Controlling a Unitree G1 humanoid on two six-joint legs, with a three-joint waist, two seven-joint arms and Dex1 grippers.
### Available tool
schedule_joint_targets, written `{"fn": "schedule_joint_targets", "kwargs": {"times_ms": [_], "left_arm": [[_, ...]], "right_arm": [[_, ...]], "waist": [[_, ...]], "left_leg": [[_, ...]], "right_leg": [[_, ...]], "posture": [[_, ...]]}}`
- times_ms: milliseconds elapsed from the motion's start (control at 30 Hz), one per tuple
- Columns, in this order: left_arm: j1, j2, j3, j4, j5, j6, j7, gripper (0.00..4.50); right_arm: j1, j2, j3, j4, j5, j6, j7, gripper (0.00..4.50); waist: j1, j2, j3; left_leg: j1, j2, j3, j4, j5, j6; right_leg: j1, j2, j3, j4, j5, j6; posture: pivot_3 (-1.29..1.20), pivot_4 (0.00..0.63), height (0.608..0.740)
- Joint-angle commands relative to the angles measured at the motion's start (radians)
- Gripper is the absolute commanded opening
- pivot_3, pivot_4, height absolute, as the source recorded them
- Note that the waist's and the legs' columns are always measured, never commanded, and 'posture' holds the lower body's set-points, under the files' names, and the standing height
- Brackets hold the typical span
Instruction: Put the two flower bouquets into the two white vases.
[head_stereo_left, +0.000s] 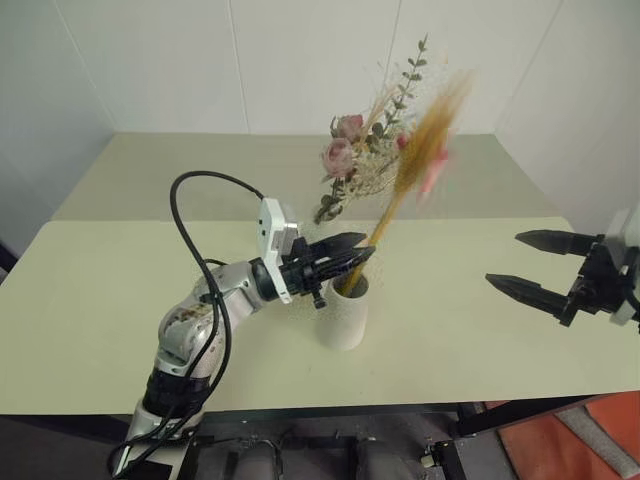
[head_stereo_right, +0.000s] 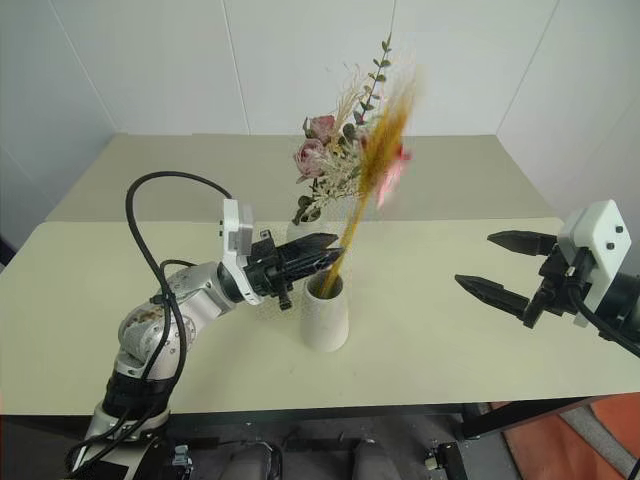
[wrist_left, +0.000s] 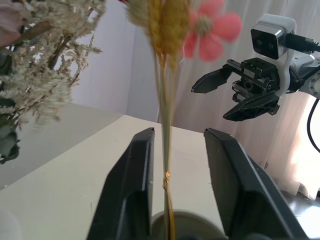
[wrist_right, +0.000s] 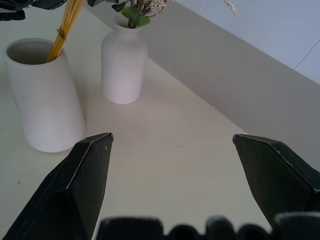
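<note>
The wide-mouthed white vase (head_stereo_left: 343, 315) stands near the table's front middle. The golden wheat-like spray (head_stereo_left: 425, 150) has its stems in this vase and leans up to the right, with a pink blossom (wrist_left: 210, 32) at its head. My left gripper (head_stereo_left: 368, 246) is just above the vase's rim, open, with the thin stems (wrist_left: 165, 150) between its fingers and close to one of them. Behind it, the rose bouquet (head_stereo_right: 325, 155) stands in the narrow-necked vase (wrist_right: 124, 70). My right gripper (head_stereo_left: 503, 259) hovers wide open at the right, holding nothing.
The cream table (head_stereo_left: 100, 300) joins a second tabletop (head_stereo_left: 180, 170) behind it, which runs to the white wall. A black cable (head_stereo_left: 185, 230) loops above my left arm. An orange object (head_stereo_left: 580, 440) lies on the floor beyond the front right corner.
</note>
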Motion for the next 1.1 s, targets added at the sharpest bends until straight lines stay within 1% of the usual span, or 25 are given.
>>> {"fn": "schedule_joint_targets", "kwargs": {"times_ms": [33, 133, 167, 200, 267, 367, 500, 567, 667, 800, 1100], "left_arm": [[0.028, 0.058, 0.072, -0.072, -0.070, 0.034, -0.018, 2.96], [0.088, 0.173, 0.146, -0.123, -0.122, 0.060, -0.076, 3.98], [0.116, 0.220, 0.180, -0.138, -0.127, 0.052, -0.102, 4.28], [0.142, 0.267, 0.215, -0.147, -0.134, 0.046, -0.130, 4.45], [0.192, 0.370, 0.284, -0.150, -0.139, 0.028, -0.211, 4.45], [0.254, 0.487, 0.377, -0.138, -0.138, 0.005, -0.297, 4.45], [0.306, 0.602, 0.500, -0.078, -0.112, -0.008, -0.350, 4.45], [0.326, 0.639, 0.536, -0.043, -0.099, -0.018, -0.375, 4.45], [0.345, 0.675, 0.565, -0.005, -0.075, -0.040, -0.402, 4.45], [0.340, 0.699, 0.586, 0.025, -0.075, -0.041, -0.415, 4.45], [0.349, 0.693, 0.588, 0.004, -0.086, -0.029, -0.401, 4.45]], "right_arm": [[-0.015, -0.023, -0.030, -0.014, 0.017, 0.001, 0.002, 4.50], [-0.014, -0.028, -0.028, -0.009, 0.014, 0.002, 0.010, 4.50], [-0.014, -0.029, -0.027, -0.006, 0.015, 0.002, 0.014, 4.50], [-0.014, -0.031, -0.025, -0.002, 0.014, 0.001, 0.018, 4.50], [-0.016, -0.032, -0.018, 0.009, 0.012, -0.002, 0.024, 4.50], [-0.021, -0.034, -0.004, 0.035, 0.002, -0.014, 0.036, 4.50], [-0.029, -0.039, 0.014, 0.079, -0.016, -0.031, 0.059, 4.50], [-0.033, -0.039, 0.018, 0.095, -0.019, -0.037, 0.070, 4.50], [-0.034, -0.041, 0.016, 0.110, -0.023, -0.044, 0.083, 4.50], [-0.027, -0.044, 0.007, 0.116, -0.028, -0.044, 0.089, 4.50], [-0.023, -0.047, -0.007, 0.118, -0.037, -0.038, 0.097, 4.50]], "waist": [[-0.003, 0.000, 0.000], [-0.006, 0.000, 0.000], [-0.008, 0.000, 0.000], [-0.007, 0.000, 0.000], [-0.006, 0.000, 0.000], [-0.001, 0.000, 0.000], [0.004, 0.000, 0.000], [0.003, 0.001, 0.000], [0.002, 0.001, 0.000], [0.002, 0.001, 0.000], [0.002, 0.001, 0.000]], "left_leg": [[0.000, 0.000, 0.000, 0.000, 0.000, 0.000], [0.000, 0.000, 0.000, -0.001, 0.000, 0.000], [0.000, 0.001, 0.000, -0.001, 0.000, 0.000], [0.001, 0.001, 0.000, -0.001, 0.000, 0.000], [0.001, 0.001, 0.000, -0.001, 0.000, 0.000], [0.001, 0.001, 0.001, -0.001, 0.000, 0.000], [0.000, 0.001, 0.001, -0.001, 0.000, 0.000], [0.000, 0.002, 0.001, -0.001, 0.000, 0.000], [0.000, 0.002, 0.002, -0.002, 0.000, 0.000], [0.000, 0.003, 0.002, -0.002, 0.000, 0.000], [0.000, 0.003, 0.003, -0.002, 0.000, 0.000]], "right_leg": [[0.000, 0.000, 0.000, 0.000, 0.000, 0.000], [-0.001, 0.000, 0.000, 0.000, 0.000, 0.000], [-0.001, 0.001, 0.000, 0.001, 0.000, 0.000], [-0.001, 0.001, 0.000, 0.001, 0.000, -0.001], [-0.001, 0.000, 0.000, 0.001, -0.001, -0.002], [-0.001, 0.000, 0.000, 0.000, -0.004, -0.007], [-0.001, -0.001, -0.001, -0.001, -0.005, -0.008], [-0.002, -0.001, -0.001, -0.001, -0.005, -0.008], [-0.002, -0.001, -0.001, 0.000, -0.005, -0.009], [-0.003, -0.001, -0.001, 0.000, -0.006, -0.009], [-0.003, 0.000, -0.001, 0.000, -0.006, -0.009]], "posture": [[0.00, 0.150, 0.740], [0.00, 0.150, 0.740], [0.00, 0.150, 0.740], [0.00, 0.150, 0.740], [0.00, 0.150, 0.740], [0.00, 0.150, 0.740], [0.00, 0.150, 0.740], [0.00, 0.150, 0.740], [0.00, 0.150, 0.740], [0.00, 0.150, 0.740], [0.00, 0.150, 0.740]]}}
